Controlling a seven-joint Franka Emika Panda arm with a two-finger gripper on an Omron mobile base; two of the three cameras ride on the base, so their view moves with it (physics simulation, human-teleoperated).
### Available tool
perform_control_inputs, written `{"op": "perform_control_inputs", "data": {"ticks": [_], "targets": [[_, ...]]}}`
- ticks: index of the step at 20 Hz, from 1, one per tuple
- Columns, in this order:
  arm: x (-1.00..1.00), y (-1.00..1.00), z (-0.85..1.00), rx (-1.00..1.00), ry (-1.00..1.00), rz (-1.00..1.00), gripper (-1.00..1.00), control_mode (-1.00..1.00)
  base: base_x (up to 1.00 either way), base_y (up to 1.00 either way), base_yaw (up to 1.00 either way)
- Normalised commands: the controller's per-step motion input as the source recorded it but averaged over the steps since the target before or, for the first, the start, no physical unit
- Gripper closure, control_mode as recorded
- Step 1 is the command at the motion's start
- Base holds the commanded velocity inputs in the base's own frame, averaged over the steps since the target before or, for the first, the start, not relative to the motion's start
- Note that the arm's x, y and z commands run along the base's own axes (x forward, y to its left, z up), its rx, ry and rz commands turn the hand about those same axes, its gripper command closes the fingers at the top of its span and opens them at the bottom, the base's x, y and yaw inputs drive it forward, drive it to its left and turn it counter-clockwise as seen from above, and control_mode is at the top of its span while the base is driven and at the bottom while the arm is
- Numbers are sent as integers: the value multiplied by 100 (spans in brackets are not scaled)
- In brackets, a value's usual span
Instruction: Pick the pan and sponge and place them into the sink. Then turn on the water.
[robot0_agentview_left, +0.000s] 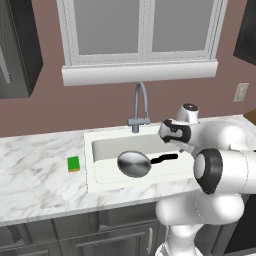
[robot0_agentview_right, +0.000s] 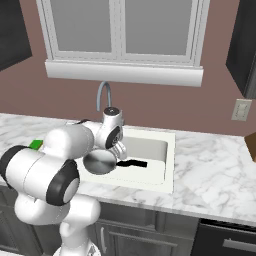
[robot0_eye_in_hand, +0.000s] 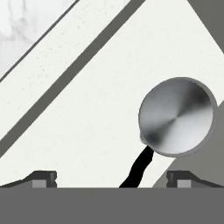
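The silver pan (robot0_agentview_left: 134, 164) (robot0_agentview_right: 99, 162) (robot0_eye_in_hand: 177, 116) lies inside the white sink (robot0_agentview_left: 90, 170) (robot0_agentview_right: 170, 165) (robot0_eye_in_hand: 87, 109), its thin black handle (robot0_agentview_left: 165, 159) (robot0_eye_in_hand: 140, 168) pointing right. My gripper (robot0_agentview_left: 182, 146) (robot0_agentview_right: 120, 149) (robot0_eye_in_hand: 111, 177) hangs open just above the handle's end, with nothing between its fingers. The green sponge (robot0_agentview_left: 73, 164) (robot0_agentview_right: 35, 145) rests on the marble counter to the left of the basin, well apart from the gripper. No water runs from the grey gooseneck faucet (robot0_agentview_left: 141, 102) (robot0_agentview_right: 103, 95) behind the basin.
A marble counter (robot0_agentview_left: 35, 175) (robot0_agentview_right: 215, 175) stretches on both sides of the sink. A window with a white sill (robot0_agentview_left: 140, 72) sits above the faucet. Dark cabinets (robot0_agentview_left: 17, 47) hang at the upper corners. A wall outlet (robot0_agentview_left: 241, 92) is at the right.
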Motion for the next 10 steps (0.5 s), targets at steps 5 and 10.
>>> {"op": "perform_control_inputs", "data": {"ticks": [5,10], "targets": [[-11,19,31,-3,4,15,-100,-100,0,0,0],[0,25,19,-1,10,15,-100,-100,0,0,0]]}}
